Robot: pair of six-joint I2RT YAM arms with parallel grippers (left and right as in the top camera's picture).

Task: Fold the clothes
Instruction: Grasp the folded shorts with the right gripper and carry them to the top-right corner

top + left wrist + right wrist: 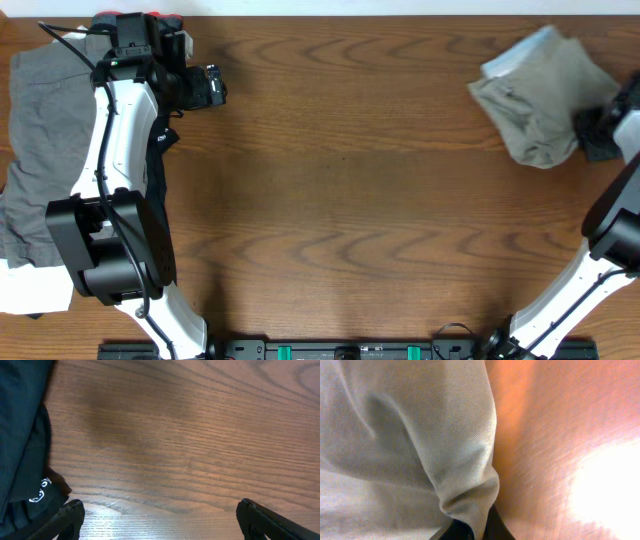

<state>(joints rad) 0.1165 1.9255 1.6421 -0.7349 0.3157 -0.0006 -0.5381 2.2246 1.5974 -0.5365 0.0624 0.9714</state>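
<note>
**Khaki shorts bunched at far right, pinched by right gripper; left gripper open over bare wood**

Writing: the only marking on record is white lettering [40, 491] on a black garment [20, 435] at the left edge of the left wrist view. It is curled, partly cut off and not legible. No brand or label can be read elsewhere.

Task item: the khaki shorts [540, 95] lie crumpled in a heap at the far right of the table [350, 200], near its back edge. The right gripper [598, 135] is closed on a fold of this cloth at the heap's right side. The right wrist view confirms this: a ridge of fabric runs down into the dark fingers [455, 532] at the bottom edge. Waistband, loops and pockets cannot be made out in the bundle.

The left gripper [160, 520] stands wide open and holds nothing, with wood grain between its tips.

Only the overhead view shows grey shorts [40, 150] spread at the left, partly covered by the left arm. A white item [30, 290] below them is cut off and unidentifiable.
</note>
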